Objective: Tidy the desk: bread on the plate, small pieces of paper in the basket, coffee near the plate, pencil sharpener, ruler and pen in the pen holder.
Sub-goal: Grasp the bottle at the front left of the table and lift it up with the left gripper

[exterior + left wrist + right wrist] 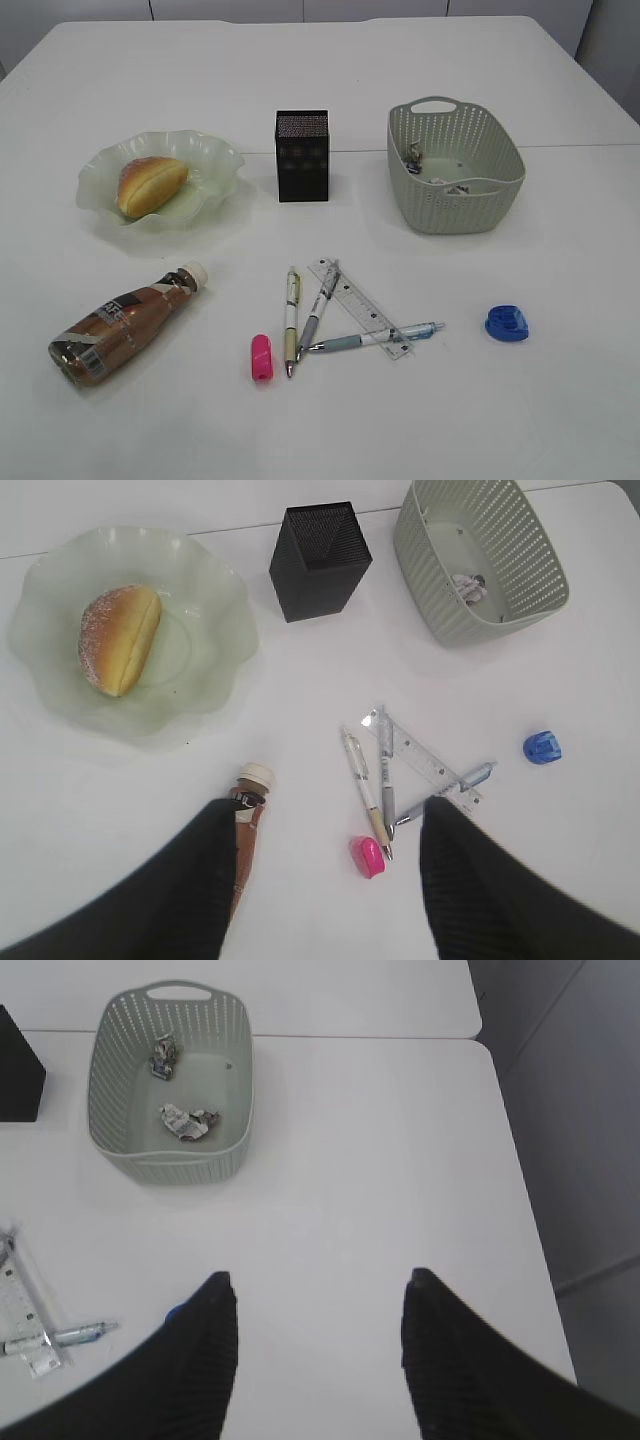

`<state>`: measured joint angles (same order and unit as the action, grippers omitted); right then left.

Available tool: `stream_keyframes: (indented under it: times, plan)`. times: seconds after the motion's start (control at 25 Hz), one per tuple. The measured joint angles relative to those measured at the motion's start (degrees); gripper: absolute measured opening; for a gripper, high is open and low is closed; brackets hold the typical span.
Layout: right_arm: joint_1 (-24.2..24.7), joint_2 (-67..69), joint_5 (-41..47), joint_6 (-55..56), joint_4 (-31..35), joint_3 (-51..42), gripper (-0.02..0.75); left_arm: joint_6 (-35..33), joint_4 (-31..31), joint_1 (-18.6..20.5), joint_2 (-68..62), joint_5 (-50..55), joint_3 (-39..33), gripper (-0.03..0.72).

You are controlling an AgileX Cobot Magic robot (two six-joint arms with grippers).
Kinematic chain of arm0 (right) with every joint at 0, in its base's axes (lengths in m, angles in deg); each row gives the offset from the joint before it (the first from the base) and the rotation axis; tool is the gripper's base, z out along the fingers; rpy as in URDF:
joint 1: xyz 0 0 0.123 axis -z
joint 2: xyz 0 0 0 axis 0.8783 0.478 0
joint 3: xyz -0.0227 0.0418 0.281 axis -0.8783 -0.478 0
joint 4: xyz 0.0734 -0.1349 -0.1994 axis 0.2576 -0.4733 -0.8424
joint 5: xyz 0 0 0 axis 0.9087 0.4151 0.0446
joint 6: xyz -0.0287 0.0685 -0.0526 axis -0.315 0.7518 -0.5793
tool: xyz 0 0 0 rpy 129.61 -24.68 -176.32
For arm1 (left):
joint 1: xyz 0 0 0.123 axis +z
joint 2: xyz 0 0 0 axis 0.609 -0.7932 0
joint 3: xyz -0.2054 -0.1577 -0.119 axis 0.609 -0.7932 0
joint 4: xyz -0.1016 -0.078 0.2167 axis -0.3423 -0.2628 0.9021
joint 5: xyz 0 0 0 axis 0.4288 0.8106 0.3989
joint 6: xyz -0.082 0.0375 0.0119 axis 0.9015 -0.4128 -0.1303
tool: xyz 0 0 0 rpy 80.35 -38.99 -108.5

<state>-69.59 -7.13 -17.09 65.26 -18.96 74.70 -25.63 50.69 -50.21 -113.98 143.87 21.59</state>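
- Exterior view: on my screen the bread point(151, 185) lies in the plate point(215, 156), far left on the white table point(560, 400). The pen holder point(302, 155) stands upright at far centre; the basket point(455, 205) sits far right with crumpled paper pieces point(415, 155) inside.
- The coffee point(125, 323) lies on its side near left, cap pointing toward the plate, well apart from it.
- Near centre: three pens point(292, 320) fanned out, two of them crossing the ruler point(358, 305). A pink pencil sharpener point(261, 357) lies just left of the pens; a blue pencil sharpener point(508, 323) lies alone to the near right. I see no arm in this view.
- Left wrist view: I read the left gripper point(325, 880) as partly open, its two dark fingers point(190, 900) spread, nothing between them. Below it, the coffee's cap end shows beside the left finger; the pink sharpener and pen tips lie in the gap. Bread in plate, holder, basket farther off.
- Right wrist view: the right gripper point(315, 1355) likewise stands partly open and empty over bare table. The blue sharpener peeks out at the left finger's edge. The basket with two paper pieces lies far left; the ruler end and one pen sit at the left edge.
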Motion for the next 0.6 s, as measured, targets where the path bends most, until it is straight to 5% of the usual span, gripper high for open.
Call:
stream_keyframes:
  times: [0.32, 0.6]
  plan:
    - [0.00, -15.65, -8.91, 0.19, -0.37, -26.89, 0.419, -0.13, -0.13, 0.00, 0.00, 0.00, 0.00, 0.426]
    - [0.00, -19.03, -9.24, 2.02, 0.32, -37.14, 0.417, -3.02, 0.10, 0.00, -0.38, 0.00, 0.00, 0.426]
